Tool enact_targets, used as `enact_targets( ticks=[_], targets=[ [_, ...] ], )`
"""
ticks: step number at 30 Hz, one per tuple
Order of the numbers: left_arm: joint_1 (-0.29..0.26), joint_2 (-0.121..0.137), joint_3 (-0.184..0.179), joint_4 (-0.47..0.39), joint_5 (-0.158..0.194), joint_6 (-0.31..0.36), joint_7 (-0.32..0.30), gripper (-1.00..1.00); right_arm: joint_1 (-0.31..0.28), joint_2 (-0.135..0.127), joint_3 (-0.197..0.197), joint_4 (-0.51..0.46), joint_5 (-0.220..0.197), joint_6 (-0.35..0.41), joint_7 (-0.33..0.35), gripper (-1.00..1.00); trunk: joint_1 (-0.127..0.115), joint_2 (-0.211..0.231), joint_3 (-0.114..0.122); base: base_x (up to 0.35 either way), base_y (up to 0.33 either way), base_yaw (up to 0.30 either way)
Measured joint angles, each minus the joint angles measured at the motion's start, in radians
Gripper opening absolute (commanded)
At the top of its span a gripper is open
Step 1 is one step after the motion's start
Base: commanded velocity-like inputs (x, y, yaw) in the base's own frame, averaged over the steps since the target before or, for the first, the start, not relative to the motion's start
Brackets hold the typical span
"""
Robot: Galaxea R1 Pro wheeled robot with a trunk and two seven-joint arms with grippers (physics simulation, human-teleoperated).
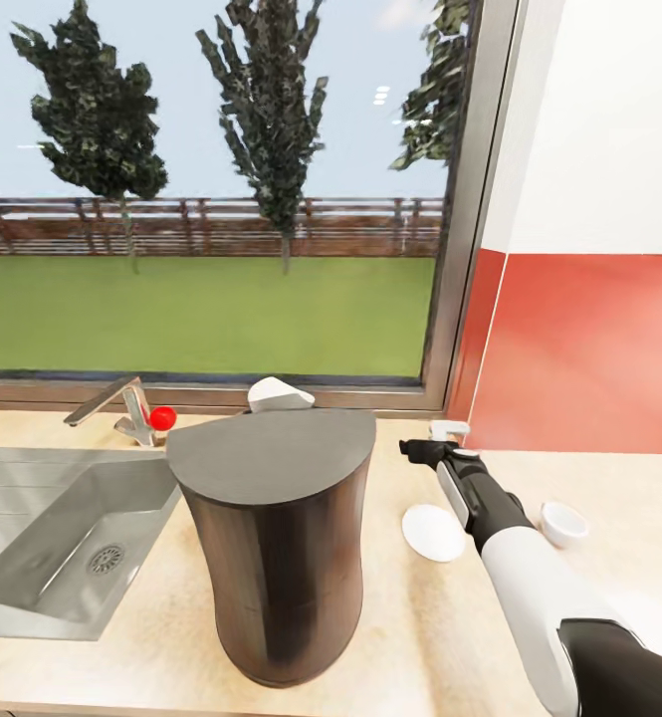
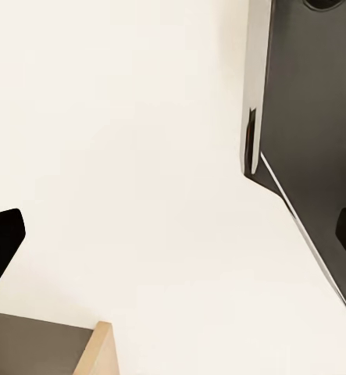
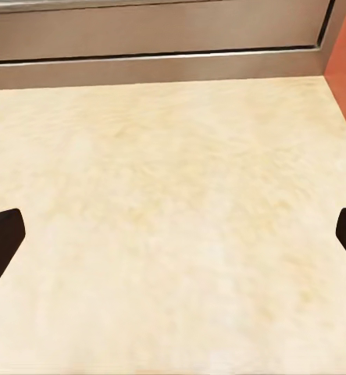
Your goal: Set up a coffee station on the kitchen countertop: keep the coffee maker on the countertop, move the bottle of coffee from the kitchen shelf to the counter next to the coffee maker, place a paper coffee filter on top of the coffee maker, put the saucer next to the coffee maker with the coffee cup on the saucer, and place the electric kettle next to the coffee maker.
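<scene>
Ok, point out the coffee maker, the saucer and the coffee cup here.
coffee maker [image 1: 271,468], head view, on its flat grey top.
saucer [image 1: 431,531], head view, on the white plate's bare middle.
coffee cup [image 1: 563,522], head view, on its rim, right of the forearm.

**Surfaces in front of you**

Your countertop [image 1: 390,617] looks like pale beige mottled wood, smooth and low in sheen. The coffee maker [image 1: 276,558] has a flat matt grey top and a glossy dark body with streaked reflections. At the counter's left end, the sink [image 1: 42,548] and tap [image 1: 111,408] look like brushed metal. The saucer [image 1: 433,532] and cup [image 1: 563,523] near the right end are plain smooth white. The wall panel [image 1: 589,349] is red and smooth.
</scene>
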Motion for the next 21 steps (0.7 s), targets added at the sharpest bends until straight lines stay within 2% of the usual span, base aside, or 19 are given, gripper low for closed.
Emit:
enact_targets(
  ticks=[4,9,10,11,17,21],
  targets=[
    [0.0,0.0,0.0,0.0,0.0,0.001,0.0,1.0,0.0,-0.003,0.0,0.023,0.0,-0.01,0.0,1.0,0.0,0.0,0.0,0.035,0.0,0.0],
    [0.001,-0.001,0.0,0.001,0.0,0.003,0.0,1.0,0.001,-0.018,0.0,0.051,0.0,-0.038,-0.001,1.0,0.0,0.0,0.0,0.209,0.0,0.0],
    [0.001,-0.001,0.0,0.001,0.0,0.003,0.0,1.0,0.0,-0.021,0.001,0.154,0.0,-0.083,-0.001,1.0,0.0,0.0,0.0,0.071,0.0,0.0],
    [0.001,-0.001,0.0,0.001,0.0,0.003,0.0,1.0,0.001,-0.028,0.001,0.258,0.0,-0.09,-0.001,1.0,0.0,0.001,0.0,0.046,0.0,0.0],
    [0.001,-0.001,0.0,0.002,0.0,0.002,0.001,1.0,0.0,-0.036,0.001,0.311,0.0,-0.108,0.0,1.0,0.0,0.0,0.0,0.016,0.0,0.0],
    [0.001,0.0,0.0,0.002,0.0,0.002,0.001,1.0,0.0,-0.037,0.001,0.371,-0.001,-0.151,0.0,1.0,0.0,0.0,0.0,0.002,0.0,0.0]
  ],
)
